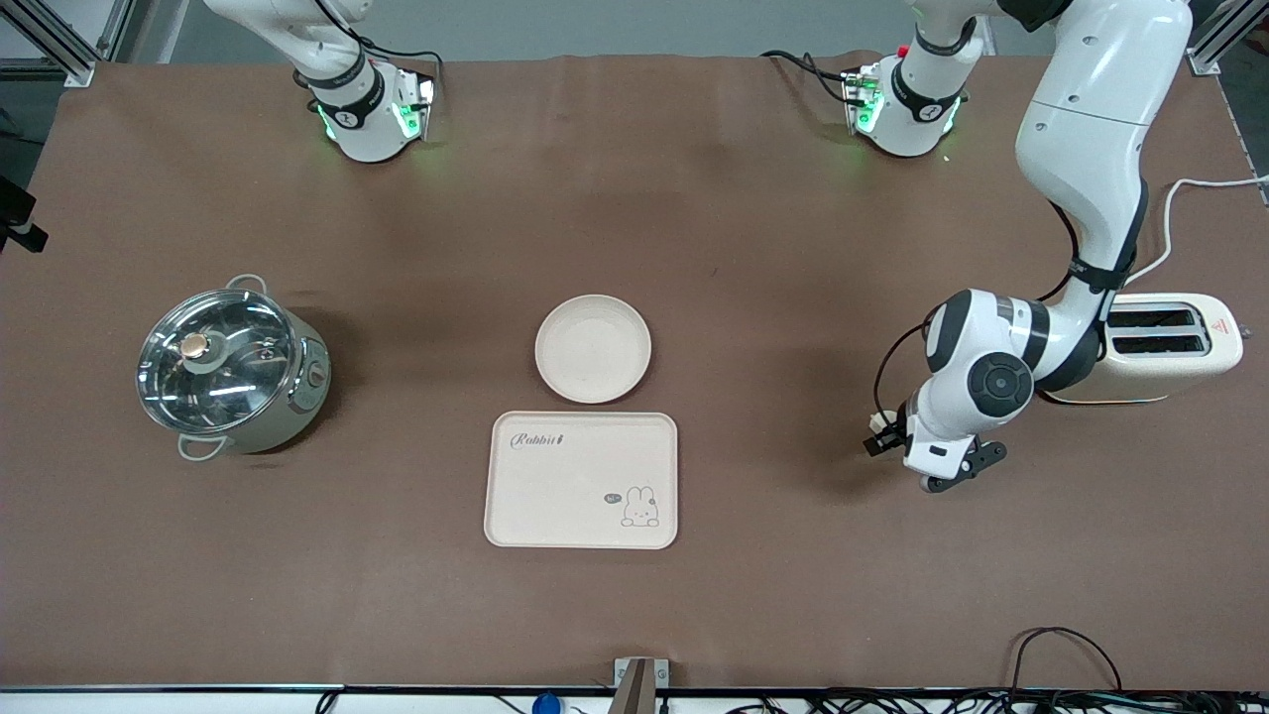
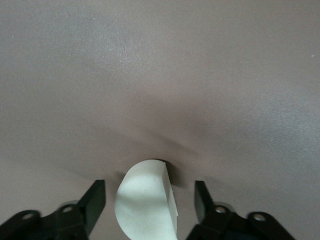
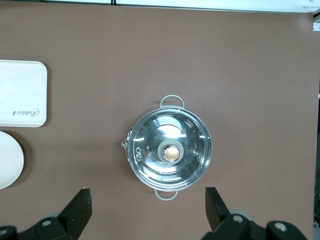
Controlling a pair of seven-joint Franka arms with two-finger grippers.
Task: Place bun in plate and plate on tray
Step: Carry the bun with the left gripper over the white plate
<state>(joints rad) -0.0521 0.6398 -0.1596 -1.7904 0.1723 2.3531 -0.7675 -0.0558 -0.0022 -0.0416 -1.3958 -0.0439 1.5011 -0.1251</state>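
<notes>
The bun (image 2: 142, 205), a pale cream lump with one flat cut side, lies on the brown table between the open fingers of my left gripper (image 2: 149, 186); neither finger touches it. In the front view my left gripper (image 1: 947, 476) is low over the table near the toaster and hides the bun. The round cream plate (image 1: 593, 349) is empty and sits just farther from the front camera than the Rabbit tray (image 1: 580, 481). My right gripper (image 3: 147, 192) is open and empty, high over the pot; its hand is mostly out of the front view.
A steel pot with a glass lid (image 1: 228, 367) stands toward the right arm's end. A cream toaster (image 1: 1175, 347) stands toward the left arm's end, beside the left arm's wrist. The plate (image 3: 7, 160) and tray (image 3: 20, 92) also show in the right wrist view.
</notes>
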